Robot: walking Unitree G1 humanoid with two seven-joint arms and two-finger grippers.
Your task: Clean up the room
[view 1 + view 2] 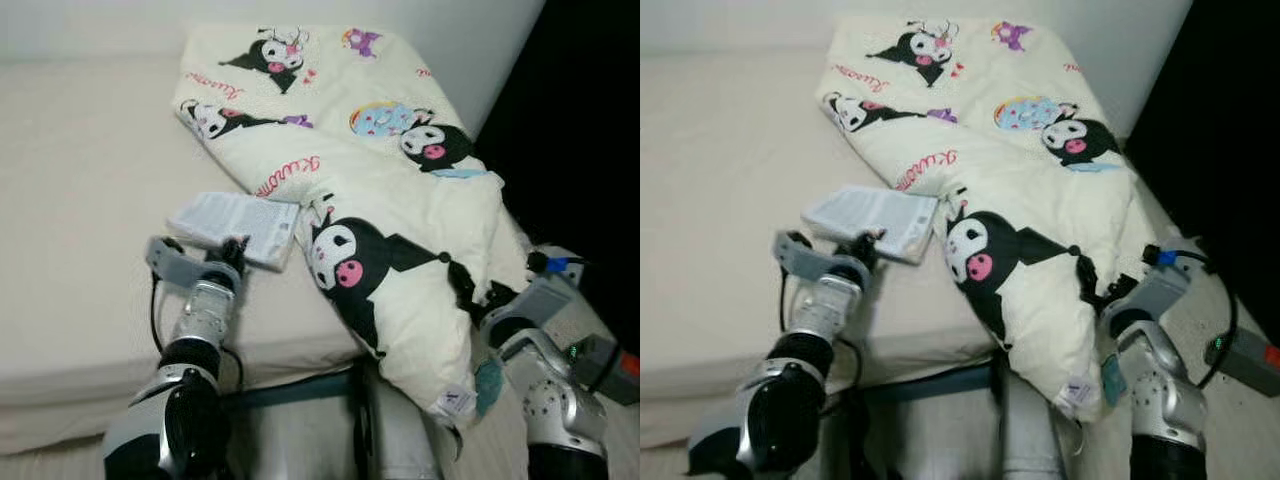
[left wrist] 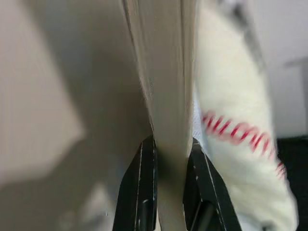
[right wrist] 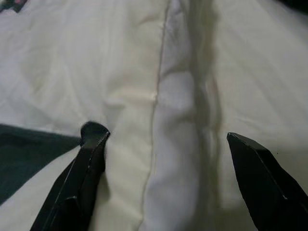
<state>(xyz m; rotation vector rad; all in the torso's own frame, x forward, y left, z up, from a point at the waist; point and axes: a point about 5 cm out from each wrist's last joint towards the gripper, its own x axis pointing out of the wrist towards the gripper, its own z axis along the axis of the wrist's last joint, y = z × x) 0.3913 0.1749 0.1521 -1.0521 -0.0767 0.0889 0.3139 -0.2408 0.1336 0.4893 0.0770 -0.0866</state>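
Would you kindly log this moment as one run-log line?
left claw: shut on book, over bed | right claw: open, at folded comforter

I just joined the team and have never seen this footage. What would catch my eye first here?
The cream comforter printed with black cartoon characters, heaped across the bed with one end spilling over its near edge. Next, the left claw shut on a thin white book, held above the mattress beside the comforter. The right claw is open against the hanging end.

Beige mattress (image 1: 80, 200), white wall (image 1: 100, 25), dark doorway (image 1: 590, 120)
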